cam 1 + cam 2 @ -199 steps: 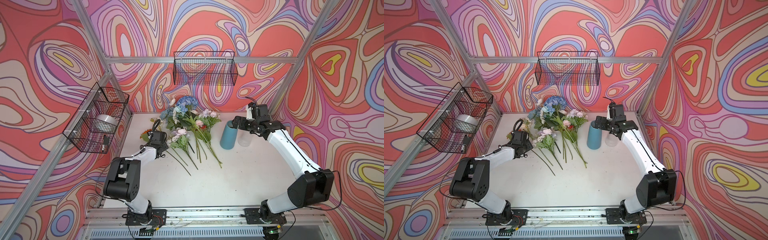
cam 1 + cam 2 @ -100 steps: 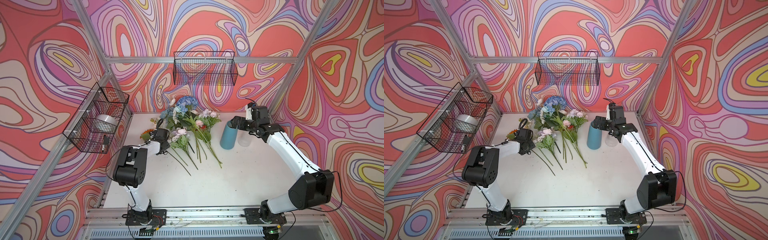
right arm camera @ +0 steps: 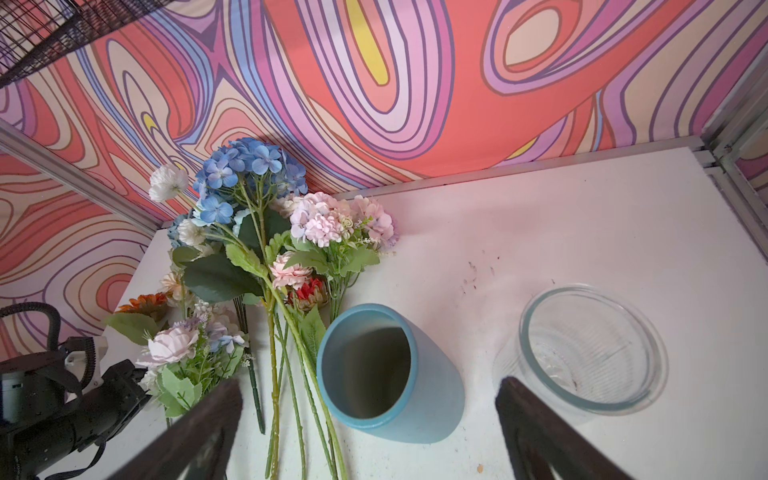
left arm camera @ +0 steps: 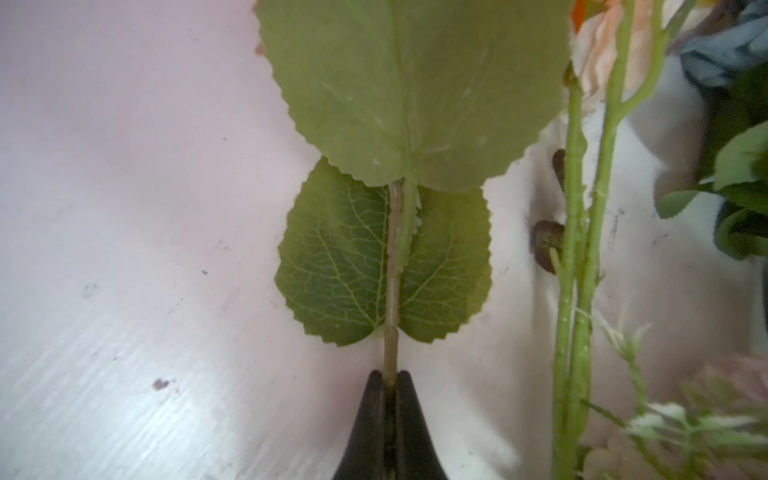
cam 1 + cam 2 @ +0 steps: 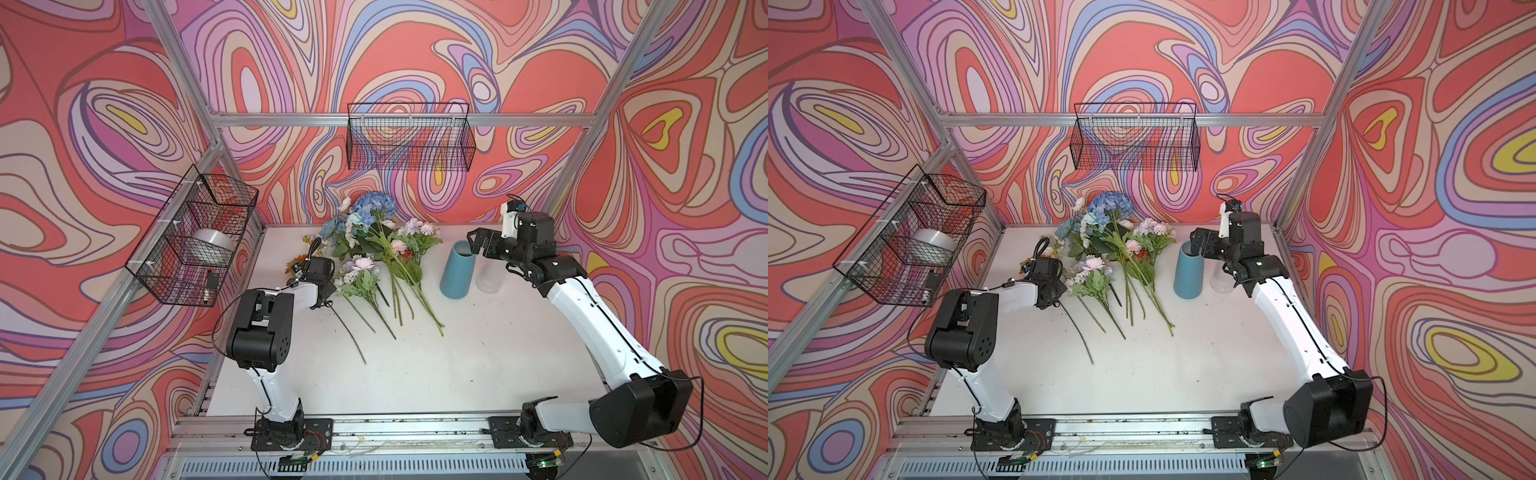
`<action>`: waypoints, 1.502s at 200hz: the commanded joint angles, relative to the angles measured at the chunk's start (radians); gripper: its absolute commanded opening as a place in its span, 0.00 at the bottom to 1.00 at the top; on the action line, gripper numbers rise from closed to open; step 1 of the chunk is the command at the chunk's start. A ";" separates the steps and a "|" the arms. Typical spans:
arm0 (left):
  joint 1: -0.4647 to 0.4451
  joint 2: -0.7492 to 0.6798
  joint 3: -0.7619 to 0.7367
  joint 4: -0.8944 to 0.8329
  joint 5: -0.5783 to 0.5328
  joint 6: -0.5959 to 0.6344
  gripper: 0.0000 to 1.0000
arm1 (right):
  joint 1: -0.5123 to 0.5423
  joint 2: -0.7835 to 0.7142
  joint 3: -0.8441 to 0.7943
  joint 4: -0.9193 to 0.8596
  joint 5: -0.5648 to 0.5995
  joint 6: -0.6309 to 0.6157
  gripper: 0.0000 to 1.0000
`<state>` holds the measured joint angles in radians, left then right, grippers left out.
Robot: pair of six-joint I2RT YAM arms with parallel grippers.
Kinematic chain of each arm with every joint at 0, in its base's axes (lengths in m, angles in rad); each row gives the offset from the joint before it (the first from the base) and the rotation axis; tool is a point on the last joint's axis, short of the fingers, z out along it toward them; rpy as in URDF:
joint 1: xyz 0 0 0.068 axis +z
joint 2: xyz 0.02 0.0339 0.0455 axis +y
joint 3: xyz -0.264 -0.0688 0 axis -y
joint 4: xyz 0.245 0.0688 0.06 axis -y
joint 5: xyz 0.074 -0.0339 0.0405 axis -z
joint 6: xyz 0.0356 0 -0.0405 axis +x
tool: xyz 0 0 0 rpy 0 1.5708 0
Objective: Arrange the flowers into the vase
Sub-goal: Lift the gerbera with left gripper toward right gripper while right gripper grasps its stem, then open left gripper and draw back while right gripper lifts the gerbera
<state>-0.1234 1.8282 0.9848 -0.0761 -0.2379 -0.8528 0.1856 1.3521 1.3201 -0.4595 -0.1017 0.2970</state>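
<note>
Pinching flower stem (image 4: 392, 291) inside left claw (image 4: 389, 379), leaves (image 4: 340, 270) just beyond

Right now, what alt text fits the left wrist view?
The left gripper is shut on a thin flower stem bearing two serrated green leaves, seen against the white table. Thicker light-green stems lie beside it.

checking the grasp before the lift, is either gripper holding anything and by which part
The left gripper is shut on the thin green stem of the orange-red flower, just below its leaves. The right gripper holds nothing.
</note>
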 commanded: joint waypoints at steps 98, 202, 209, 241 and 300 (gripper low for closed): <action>-0.198 -0.630 -0.076 0.270 -0.093 0.350 0.00 | 0.215 0.068 0.047 0.208 -0.379 -0.069 0.57; -0.455 -0.649 -0.073 0.763 0.072 0.545 0.00 | 0.490 0.207 0.078 0.389 -0.512 -0.044 0.56; -0.459 -0.649 -0.076 0.767 0.081 0.529 0.00 | 0.496 0.217 0.076 0.402 -0.513 -0.043 0.55; -0.478 -0.648 -0.100 0.800 0.102 0.462 0.00 | 0.505 0.263 0.079 0.446 -0.503 -0.036 0.41; -0.489 -0.640 -0.104 0.795 0.130 0.433 0.00 | 0.505 0.297 0.088 0.442 -0.502 -0.044 0.00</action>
<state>-0.6025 1.1919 0.8848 0.6708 -0.1532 -0.3874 0.6842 1.6466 1.4090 -0.0315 -0.6113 0.2611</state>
